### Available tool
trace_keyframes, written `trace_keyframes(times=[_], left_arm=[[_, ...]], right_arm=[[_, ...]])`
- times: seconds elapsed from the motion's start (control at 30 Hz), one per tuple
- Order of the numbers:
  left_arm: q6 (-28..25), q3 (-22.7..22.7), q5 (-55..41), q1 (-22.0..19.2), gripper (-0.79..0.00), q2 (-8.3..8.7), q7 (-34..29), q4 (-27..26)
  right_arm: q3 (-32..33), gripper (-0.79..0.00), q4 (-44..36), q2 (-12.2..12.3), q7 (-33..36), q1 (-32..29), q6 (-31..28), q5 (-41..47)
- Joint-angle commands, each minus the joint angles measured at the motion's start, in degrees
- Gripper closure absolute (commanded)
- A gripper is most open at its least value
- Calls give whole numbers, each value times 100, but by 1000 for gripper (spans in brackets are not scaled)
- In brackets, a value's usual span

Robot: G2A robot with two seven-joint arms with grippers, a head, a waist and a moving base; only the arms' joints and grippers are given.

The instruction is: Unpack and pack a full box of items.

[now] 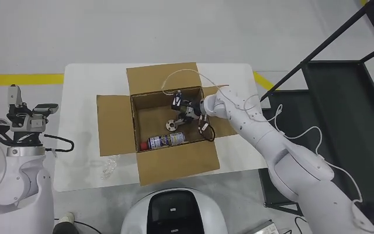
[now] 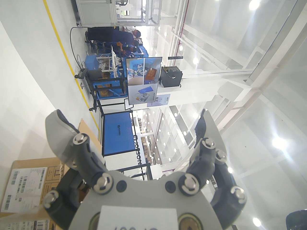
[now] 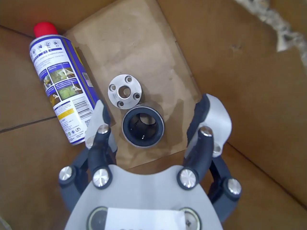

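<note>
An open cardboard box point(image 1: 171, 79) stands on the white table point(image 1: 82, 105). On its floor lies a spray can point(image 1: 166, 140) with a red cap, also seen as the spray can point(image 3: 61, 82), beside a metal flange and a sleeve. In the right wrist view these show as two separate parts, a round silver flange and a dark hollow sleeve. My right gripper point(image 3: 153, 111) hangs open inside the box just above the sleeve, its fingers either side of it without touching. My left gripper point(image 2: 130, 130) is open and empty, raised off the table's left side, pointing up into the room.
A small clear plastic item point(image 1: 108, 168) lies on the table near the box's left flap point(image 1: 114, 124). Torn paper point(image 3: 266, 5) clings to one box wall. A dark metal rack point(image 1: 333, 93) stands to the right of the table. White cable loops over the box's far side.
</note>
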Motion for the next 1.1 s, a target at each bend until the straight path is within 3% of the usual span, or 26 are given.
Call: trace_keyframes(times=[0.0, 0.27, 0.5, 0.77, 0.93, 1.07], left_arm=[[0, 0, 0, 0, -785, 0, 0, 0], [0, 0, 0, 0, -785, 0, 0, 0], [0, 0, 0, 0, -785, 0, 0, 0], [12, 11, 8, 9, -785, 1, -27, 2], [75, -37, 342, 111, -785, 89, -1318, 154], [333, -155, 232, 75, -785, 177, -2463, 328]], right_arm=[[68, -785, -171, 41, 12, 4, -107, -25], [814, -785, -1811, 535, 300, -492, -1175, 294], [2003, -785, -3423, 1127, 1231, -1651, -1096, 1548], [3329, -785, -4351, 1596, 1997, -2939, -257, 3317], [3990, -785, -4660, 1750, 1941, -3553, 163, 4065], [4057, -785, -4736, 1771, 1981, -3627, 205, 4070]])
